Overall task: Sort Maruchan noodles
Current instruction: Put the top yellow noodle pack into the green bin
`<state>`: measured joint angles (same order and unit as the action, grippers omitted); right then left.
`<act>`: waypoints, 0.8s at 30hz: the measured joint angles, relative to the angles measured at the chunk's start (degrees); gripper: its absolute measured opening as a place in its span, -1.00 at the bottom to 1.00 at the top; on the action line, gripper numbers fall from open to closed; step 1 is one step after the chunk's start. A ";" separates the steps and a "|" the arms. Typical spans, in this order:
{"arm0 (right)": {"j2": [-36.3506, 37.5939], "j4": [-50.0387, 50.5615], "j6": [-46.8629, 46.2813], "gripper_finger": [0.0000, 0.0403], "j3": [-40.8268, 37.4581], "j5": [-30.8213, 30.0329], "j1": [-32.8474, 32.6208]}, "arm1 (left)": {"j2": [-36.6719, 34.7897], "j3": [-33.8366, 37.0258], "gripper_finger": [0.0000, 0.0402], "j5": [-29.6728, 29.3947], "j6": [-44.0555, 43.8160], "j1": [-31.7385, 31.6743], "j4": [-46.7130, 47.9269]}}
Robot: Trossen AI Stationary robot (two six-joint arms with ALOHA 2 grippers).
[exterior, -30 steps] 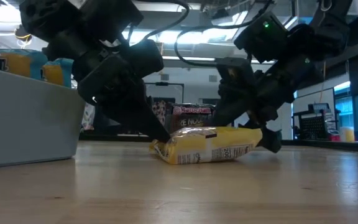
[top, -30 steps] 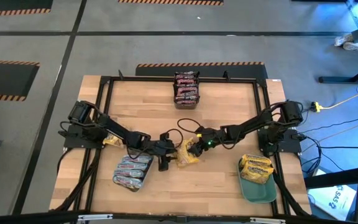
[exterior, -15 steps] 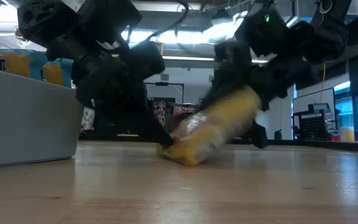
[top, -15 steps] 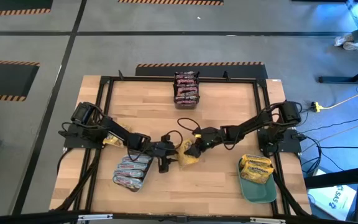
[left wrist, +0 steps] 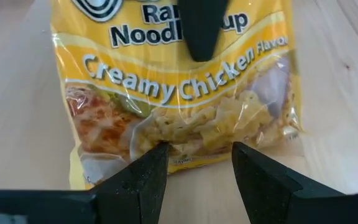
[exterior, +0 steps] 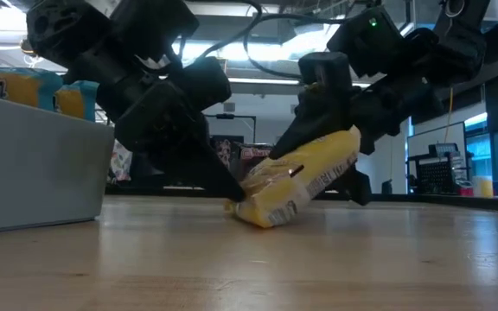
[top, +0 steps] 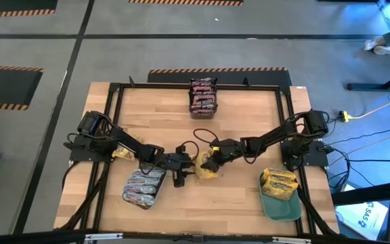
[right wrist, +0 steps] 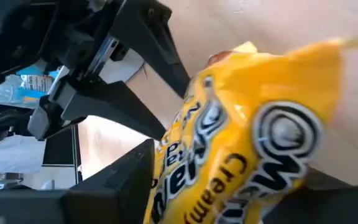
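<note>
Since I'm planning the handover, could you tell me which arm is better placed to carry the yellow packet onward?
Right, probably. The right tool is closing on the yellow packet, tilting one end off the table; the left tool is open at its low end.

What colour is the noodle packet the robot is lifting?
Yellow Creamy Chicken packet, seen best in the left wrist view.

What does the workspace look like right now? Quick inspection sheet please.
Surface: pale wooden tabletop inside a black frame.
Job's things: yellow crinkly plastic ramen packet tilted, one end on the wood; dark maroon packets at the far edge; pinkish-silver packets front left; yellow packets in the teal tray front right.
Clutter: nothing seen.
Grippers: right gripper closing on the tilted packet; left gripper open at its low end.
Cables: black cables looping over the arms at mid-table.
Surroundings: grey floor, hazard-striped tape.
</note>
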<state>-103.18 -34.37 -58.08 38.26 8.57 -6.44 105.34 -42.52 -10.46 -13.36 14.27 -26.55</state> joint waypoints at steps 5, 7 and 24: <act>0.01 0.05 1.45 -0.25 0.00 -1.05 0.02 | -1.00 -0.02 -0.13 0.36 1.70 0.11 0.78; 0.15 -0.47 2.46 -0.42 0.02 -1.04 0.04 | -2.16 -0.02 -0.13 1.32 1.80 0.13 2.29; 19.90 24.78 16.72 -0.46 -0.02 -0.06 -7.30 | -10.47 -0.09 -0.13 3.77 1.83 0.85 12.09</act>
<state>-83.28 -9.59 -41.37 38.24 8.51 -13.74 94.87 -42.61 -6.70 -11.53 15.11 -14.45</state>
